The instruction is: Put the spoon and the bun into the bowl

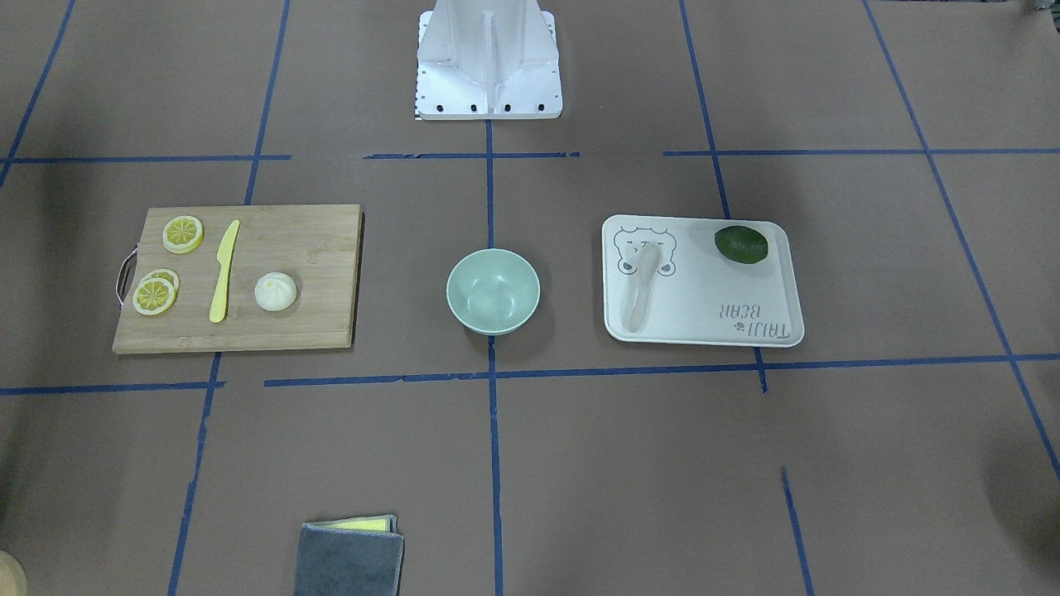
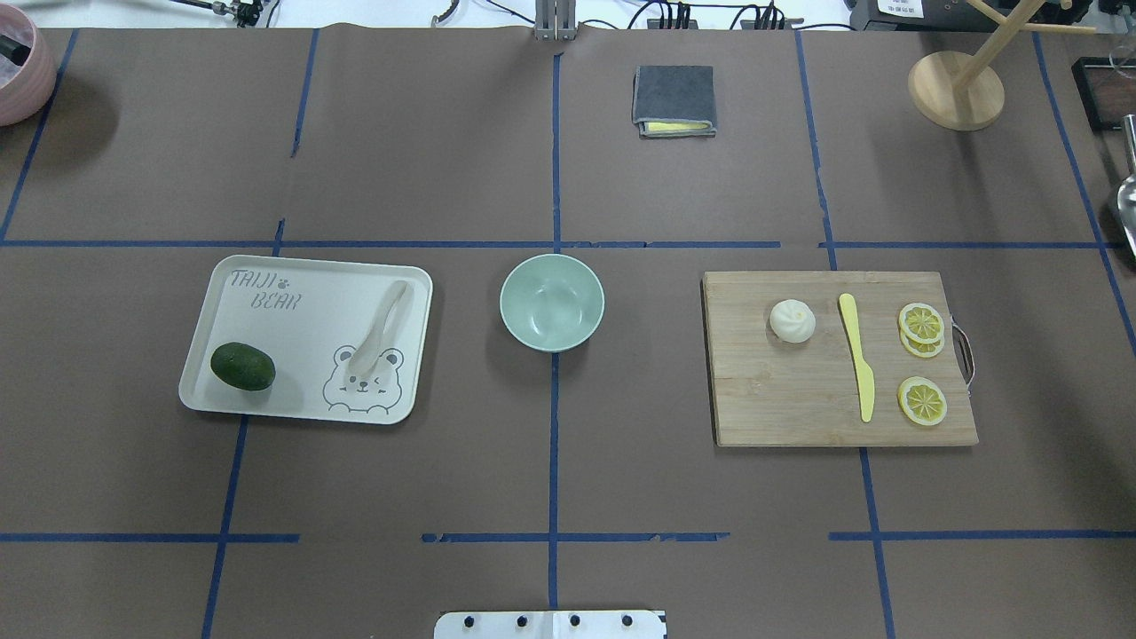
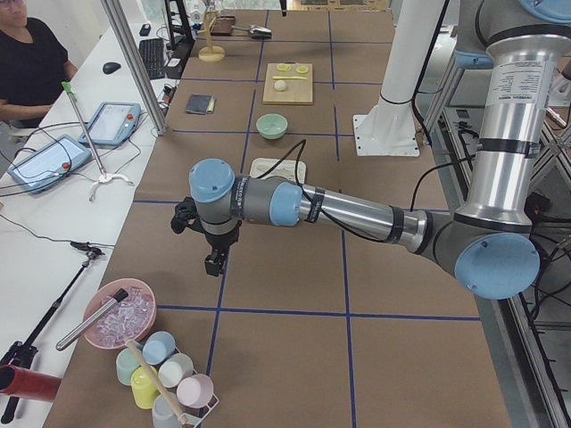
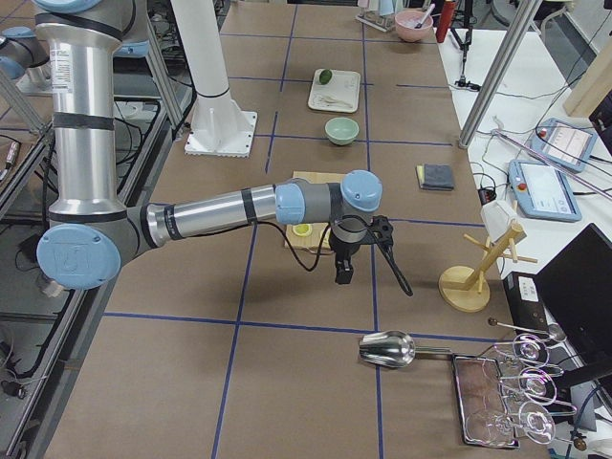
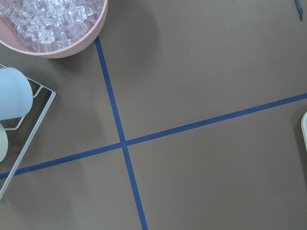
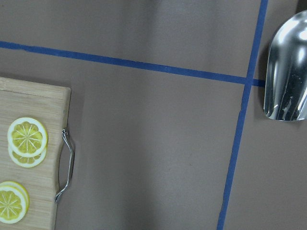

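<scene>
The pale mint-green bowl [image 2: 551, 302] stands empty at the table's middle; it also shows in the front view [image 1: 493, 291]. The beige-white spoon [image 2: 382, 326] lies on the bear-print tray [image 2: 293, 390], scoop on the bear's head. The cream-white bun [image 2: 792, 320] sits on the wooden cutting board [image 2: 799, 408]. My left gripper [image 3: 214, 263] hangs over bare table far from the tray, seen only in the left side view. My right gripper [image 4: 342, 273] hangs beyond the board's handle end, seen only in the right side view. I cannot tell if either is open or shut.
A dark green fruit [image 2: 242, 366] lies on the tray. A yellow knife [image 2: 857, 359] and lemon slices [image 2: 921, 401] lie on the board. A folded grey cloth [image 2: 674, 99], a pink bowl of ice [image 5: 53, 24], a cup rack [image 3: 165, 374], a metal scoop [image 6: 288, 76] and a wooden stand [image 2: 957, 89] sit at the table's edges.
</scene>
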